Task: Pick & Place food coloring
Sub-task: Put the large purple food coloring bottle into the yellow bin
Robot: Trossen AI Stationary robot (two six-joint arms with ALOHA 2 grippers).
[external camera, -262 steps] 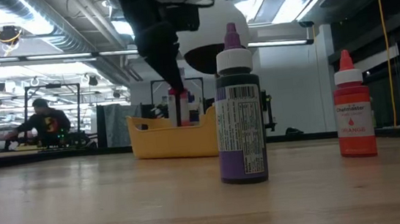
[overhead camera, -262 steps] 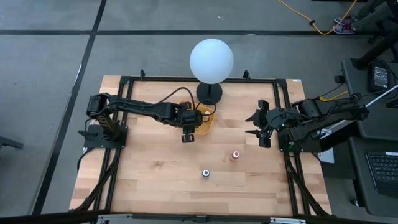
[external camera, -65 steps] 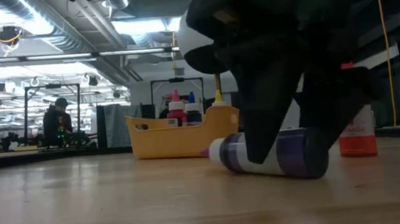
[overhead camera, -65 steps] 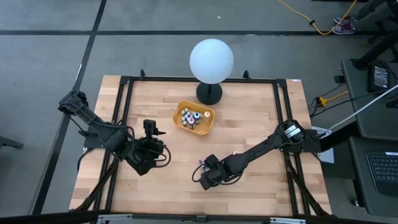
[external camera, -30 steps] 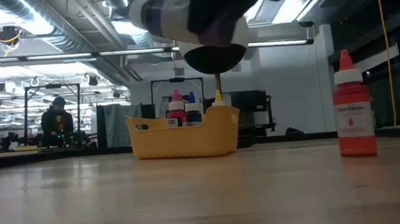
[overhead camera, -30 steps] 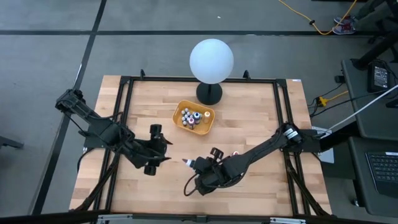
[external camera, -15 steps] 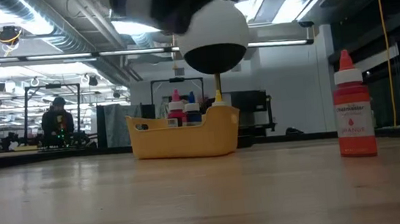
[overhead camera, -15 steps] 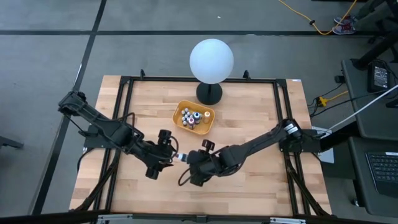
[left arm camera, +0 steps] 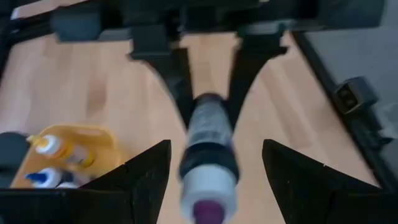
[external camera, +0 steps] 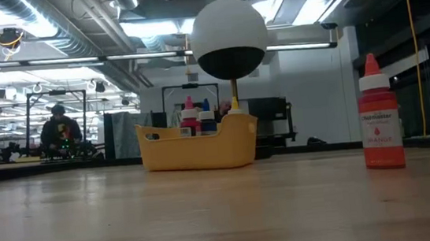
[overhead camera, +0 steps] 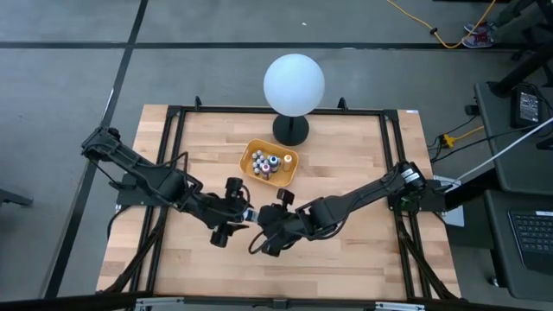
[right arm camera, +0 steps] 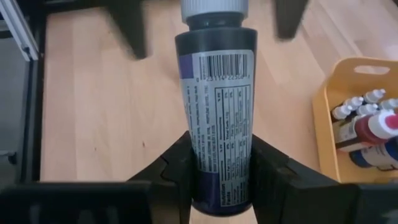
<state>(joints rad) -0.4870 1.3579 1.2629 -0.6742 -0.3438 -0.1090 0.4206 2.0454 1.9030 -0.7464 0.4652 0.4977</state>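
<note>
A purple food coloring bottle point(right arm camera: 217, 112) with a white collar and barcode label hangs in the air over the table's middle point(overhead camera: 251, 216). My right gripper point(right arm camera: 219, 167) is shut on it. My left gripper point(left arm camera: 214, 180) is open, level with the bottle, its fingers on either side of the purple cap end point(left arm camera: 208, 208) without touching it. An orange-topped bottle point(external camera: 379, 116) stands upright on the table. Several more small bottles point(overhead camera: 266, 161) stand in the yellow tray point(overhead camera: 291, 169). My right gripper pinches the purple bottle by its lower body near the base point(right arm camera: 217, 186) between the two fingers point(right arm camera: 179, 169). It comes slanting down from the table's right side, and the bottle reaches out forward from the fingers. The bottle is lifted clear, tilted, cap end up toward the left gripper.
A white globe lamp on a black base point(overhead camera: 294, 84) stands behind the tray at the far edge. A black frame point(overhead camera: 173, 112) runs around the table. In the high view the right arm point(overhead camera: 346, 206) covers the spot where the orange bottle stands. A person point(external camera: 59, 129) sits far off.
My right gripper has carried the purple bottle up and toward the table's left, out of the low view's top. My left gripper has moved toward the table's near edge, up to the bottle's cap end.
</note>
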